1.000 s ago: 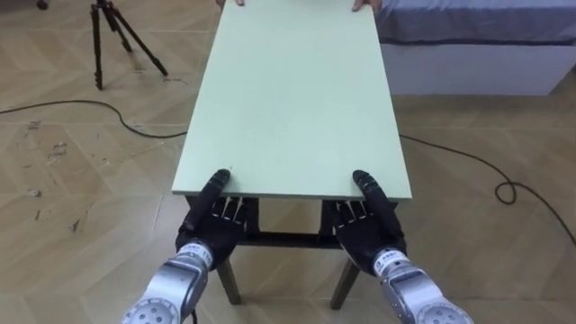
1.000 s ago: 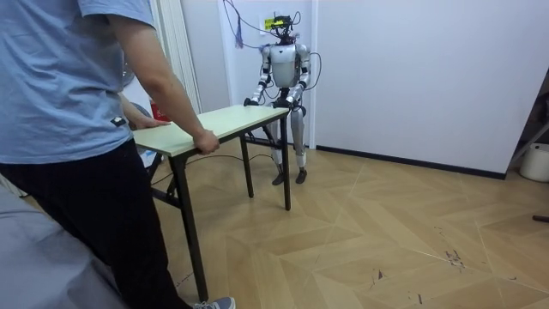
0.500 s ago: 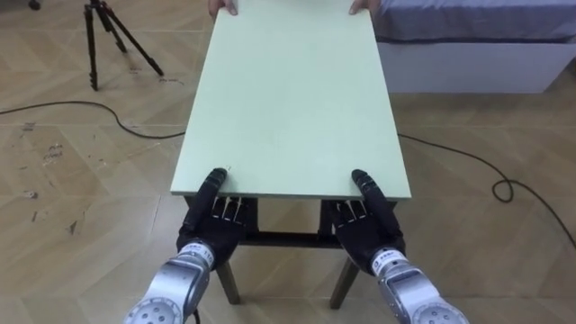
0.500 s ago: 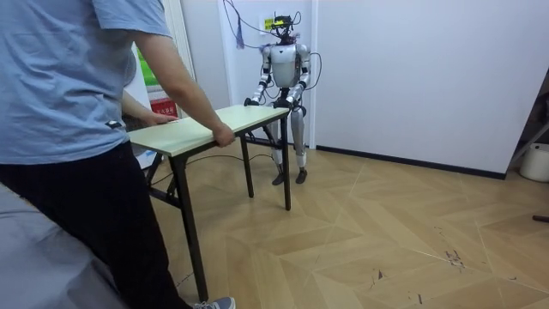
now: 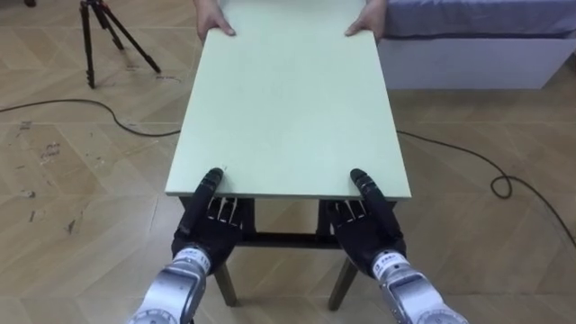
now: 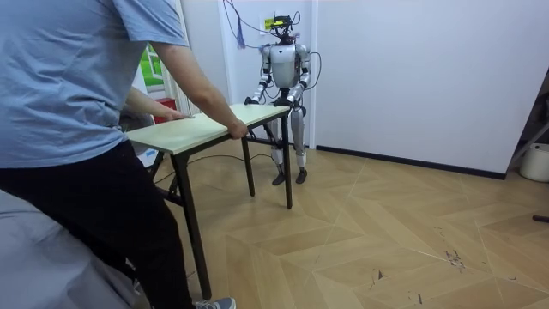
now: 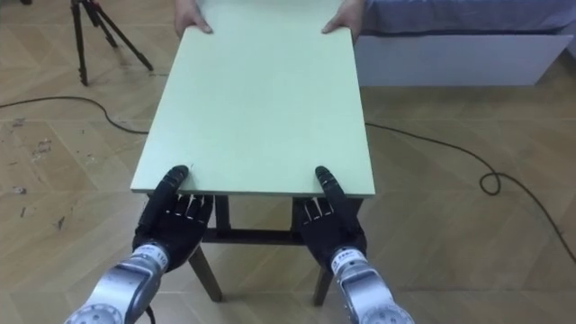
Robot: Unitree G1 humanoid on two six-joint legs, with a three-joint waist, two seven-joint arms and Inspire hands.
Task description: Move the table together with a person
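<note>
A table [image 5: 288, 99] with a pale green top and dark legs stands lengthwise in front of me. My left hand [image 5: 209, 220] and right hand [image 5: 362, 225] grip its near edge at the two corners, thumbs on top and fingers underneath. At the far end a person's hands [image 5: 214, 20] hold the two far corners. In the room view the person [image 6: 77, 129], in a blue shirt, leans over the table [image 6: 206, 127] at the room view's left. I stand at the other end, near a white wall.
A black tripod [image 5: 99, 31] stands on the wooden floor at the far left. A low bed [image 5: 468, 45] lies at the far right, close to the table's far corner. Dark cables [image 5: 477, 166] run over the floor on both sides. A white bucket [image 6: 539, 161] sits by the wall.
The person's hands have come further into the eye view at the far corners, and the person has shifted along the table. Both my hands keep their hold on the near edge.
</note>
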